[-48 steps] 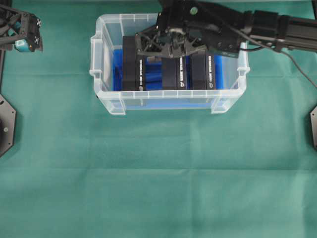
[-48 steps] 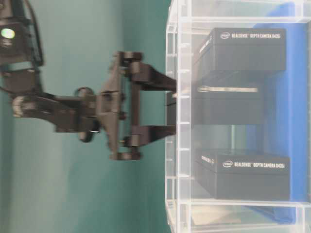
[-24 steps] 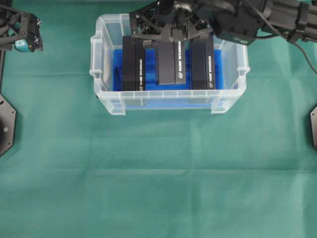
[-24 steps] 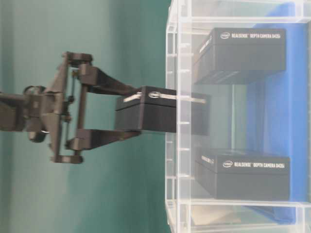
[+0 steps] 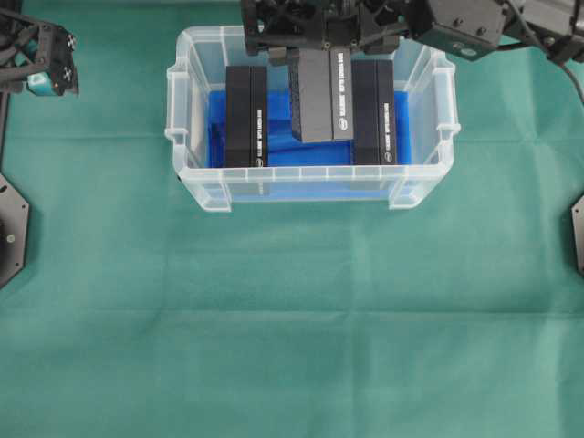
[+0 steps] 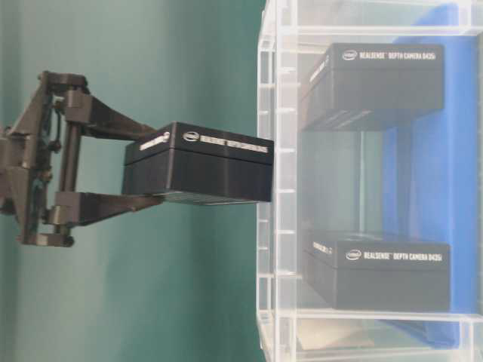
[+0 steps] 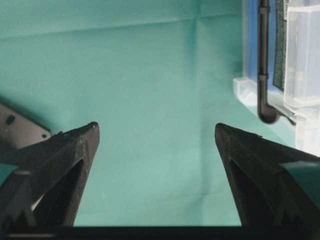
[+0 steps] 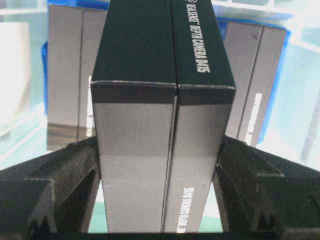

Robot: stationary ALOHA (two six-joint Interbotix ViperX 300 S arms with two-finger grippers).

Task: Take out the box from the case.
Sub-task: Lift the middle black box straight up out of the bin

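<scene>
My right gripper is shut on a black box with white lettering, gripping its upper end from both sides. The box hangs upright above the middle of the clear plastic case, its lower end about level with the rim. In the right wrist view the box fills the gap between the fingers. My left gripper hovers at the far left, away from the case, and stands open over bare green cloth.
Two more black boxes stand on the blue sheet inside the case, one each side of the gap. Black base plates sit at the table's left and right edges. Green cloth covers the table.
My right gripper has gone down onto the middle box and pulled it straight up from between the other two, to rim height. The left arm has not moved.
</scene>
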